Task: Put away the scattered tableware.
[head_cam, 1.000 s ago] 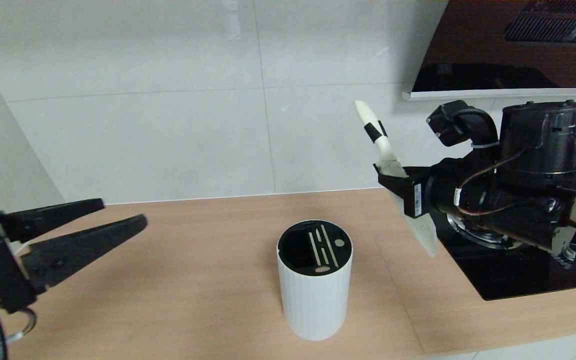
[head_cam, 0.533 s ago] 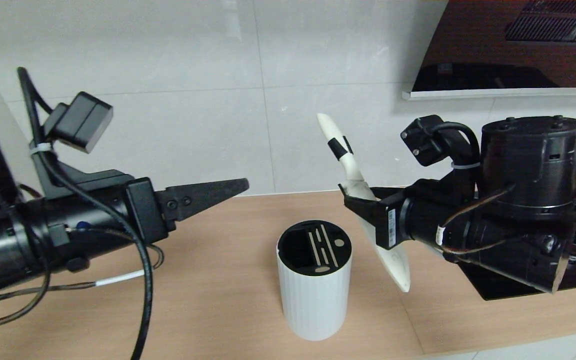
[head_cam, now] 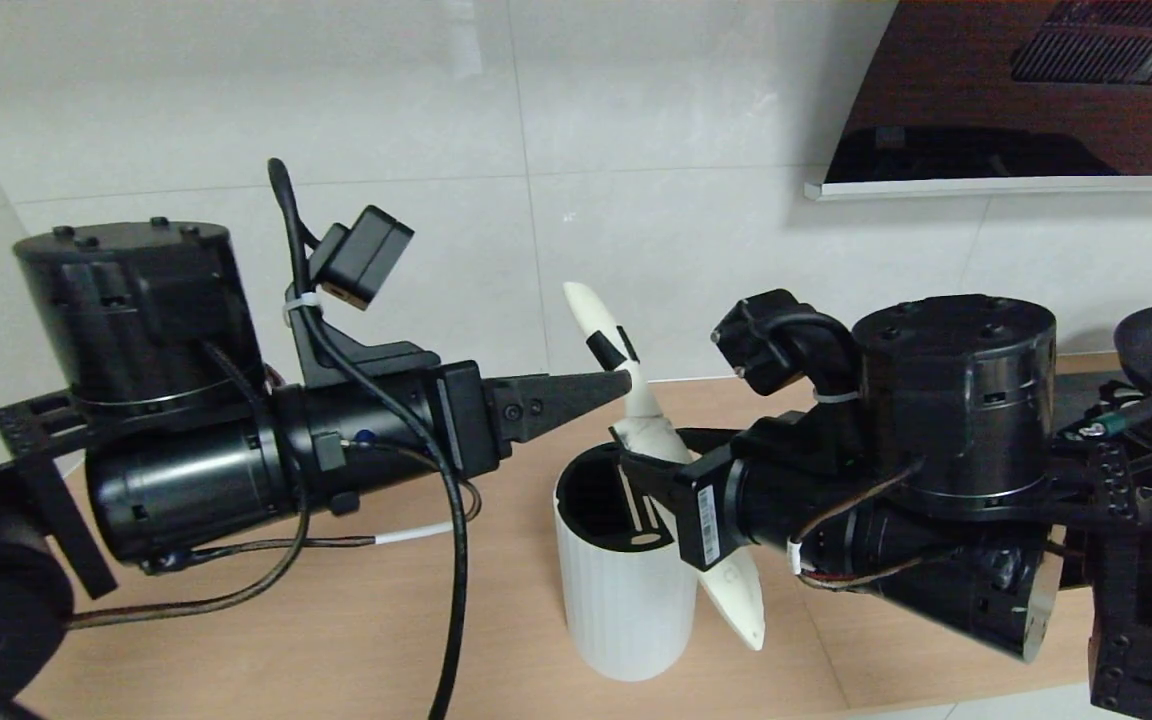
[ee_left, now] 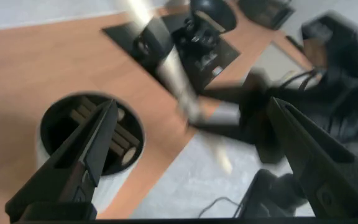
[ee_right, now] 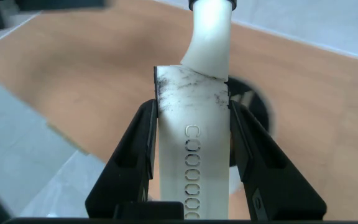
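Right gripper (head_cam: 661, 478) pinches a white knife (head_cam: 738, 592) close by the holder (head_cam: 626, 610) on the wooden counter (head_cam: 356, 640), tiled wall (head_cam: 636, 100) behind; left gripper (ee_left: 191, 106) gapes wide.

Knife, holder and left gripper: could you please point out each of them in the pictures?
knife (ee_right: 194, 118), right wrist view, on the flat of the blade by the handle.
holder (head_cam: 626, 610), head view, on its ribbed white wall.
left gripper (ee_left: 191, 106), left wrist view, midway between its open fingertips.
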